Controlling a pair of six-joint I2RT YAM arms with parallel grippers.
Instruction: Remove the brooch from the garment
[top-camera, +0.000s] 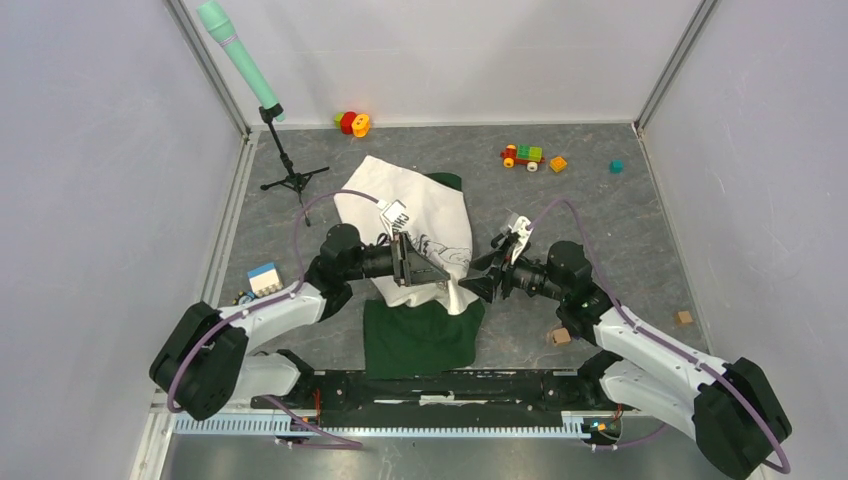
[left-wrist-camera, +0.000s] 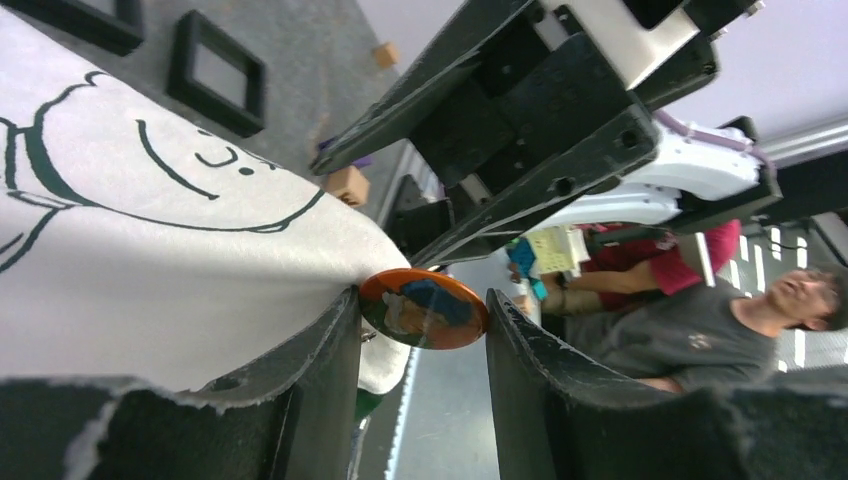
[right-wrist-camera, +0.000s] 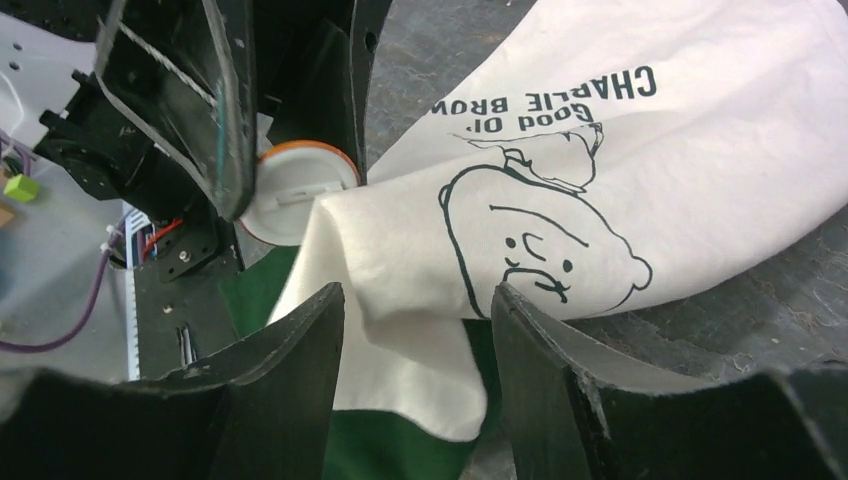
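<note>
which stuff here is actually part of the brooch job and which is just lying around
Job: brooch, white Charlie Brown T-shirt, left gripper, right gripper.

Lying about: toy train, orange block, teal cube, red-and-yellow toy, blue-and-white block, wooden cubes, tripod stand.

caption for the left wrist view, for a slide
Left gripper holds the orange brooch at the white shirt's edge

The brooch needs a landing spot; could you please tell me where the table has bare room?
Bare grey table lies right of the shirt, bordered by the toy train, the right wall and the right arm. A smaller patch sits between the tripod and the left arm. Crowded at centre, where the left pincer and right pincer meet over the shirt.
</note>
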